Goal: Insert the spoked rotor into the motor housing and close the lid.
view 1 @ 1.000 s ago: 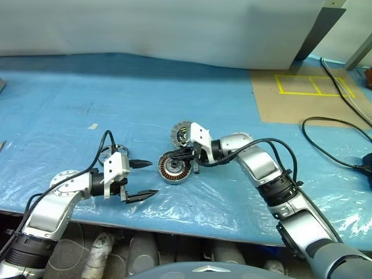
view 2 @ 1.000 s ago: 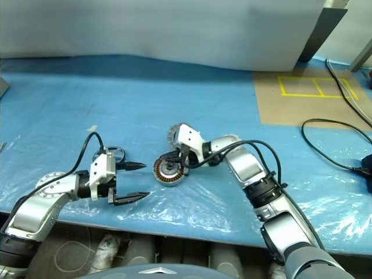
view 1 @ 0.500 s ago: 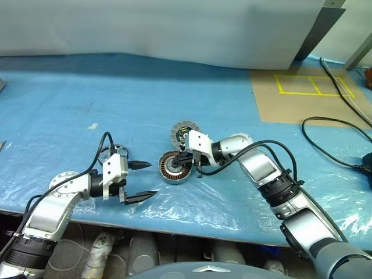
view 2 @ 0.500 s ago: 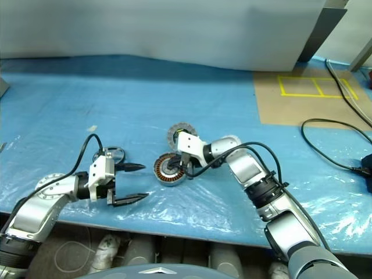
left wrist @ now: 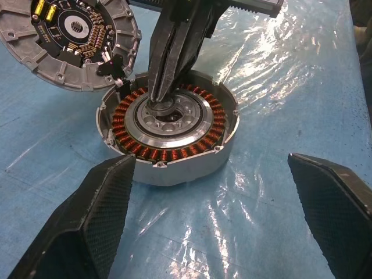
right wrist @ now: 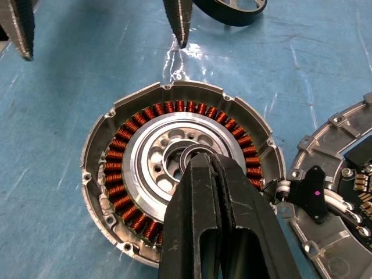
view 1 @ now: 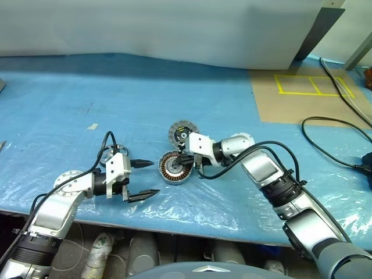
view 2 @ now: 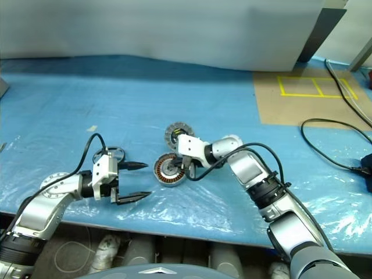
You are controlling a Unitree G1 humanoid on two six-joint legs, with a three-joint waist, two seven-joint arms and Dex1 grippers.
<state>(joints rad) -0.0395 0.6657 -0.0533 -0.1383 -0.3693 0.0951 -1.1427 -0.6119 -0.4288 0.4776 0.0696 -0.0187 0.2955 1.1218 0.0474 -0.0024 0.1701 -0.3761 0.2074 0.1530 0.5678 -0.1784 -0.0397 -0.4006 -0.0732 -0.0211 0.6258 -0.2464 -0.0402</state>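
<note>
Blue plastic sheeting [view 1: 70,116] covers the bench, crinkled and shiny near the front edge. Motor housing [view 1: 173,167] sits centre frame, copper windings facing up. A silvery disc sits in its centre, apparently the housing's own hub, not the spoked rotor [left wrist: 168,116]. Right gripper [right wrist: 200,165] has fingers pressed together, tips down on the centre hub, likely pinching a small thin metal ring. Lid with circuit board [view 1: 182,132] lies just above the housing in frame, tethered by short wires, so it looks set to fold over. Left gripper [view 1: 142,178] hangs left of the housing, fingers spread wide, holding nothing. Spoked wheel [view 2: 108,156] lies behind it. Open sheet all around; front table edge is close below both arms.
</note>
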